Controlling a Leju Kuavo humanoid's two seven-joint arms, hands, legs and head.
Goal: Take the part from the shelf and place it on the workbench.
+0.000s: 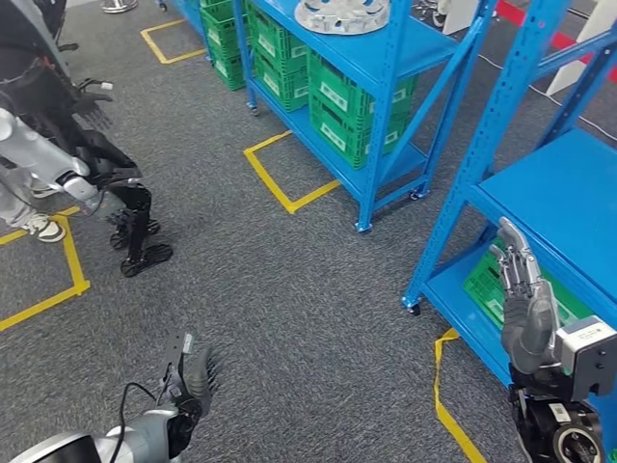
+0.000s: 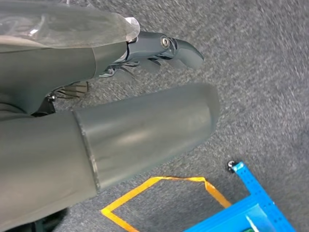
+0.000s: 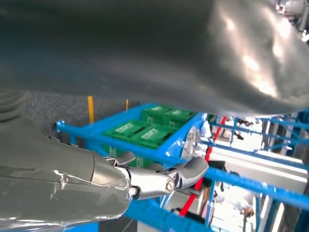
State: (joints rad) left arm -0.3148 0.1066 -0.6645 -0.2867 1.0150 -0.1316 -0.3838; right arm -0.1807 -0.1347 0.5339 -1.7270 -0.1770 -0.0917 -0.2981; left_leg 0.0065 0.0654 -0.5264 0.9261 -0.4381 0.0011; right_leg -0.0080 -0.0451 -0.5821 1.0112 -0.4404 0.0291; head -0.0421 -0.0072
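The right hand (image 1: 525, 299) is raised at about four o'clock in the head view, fingers extended and apart, holding nothing; it sits in front of the near blue shelf (image 1: 560, 193), just above the green crate (image 1: 486, 282) on that shelf's bottom level. The left hand (image 1: 195, 378) hangs low at about seven o'clock over the grey carpet (image 1: 291, 289), fingers pointing downward and loosely apart, likewise empty — the left wrist view shows its thumb (image 2: 146, 130) and fingers (image 2: 164, 48) over bare floor with a yellow tape corner (image 2: 160, 186) beneath. Outward from the hands, the likely part is the silver disc-shaped piece (image 1: 342, 13) lying on the top level of the far blue shelf (image 1: 363, 68) at twelve o'clock, well apart from both hands, with stacked green bins (image 1: 349, 111) on the levels under it. Another robot's legs (image 1: 135, 227) stand at nine o'clock. The task looks barely begun: nothing is grasped, and no workbench can be made out. The risks, as I judge them — the raised right hand is close to the near shelf's upright and deck, so a swing or step toward the far shelf could knock fingers against the blue frame; the part rests at a high edge, where a shallow reach could push it away or tip it off; and walking could bring the robot into the neighbouring machine.
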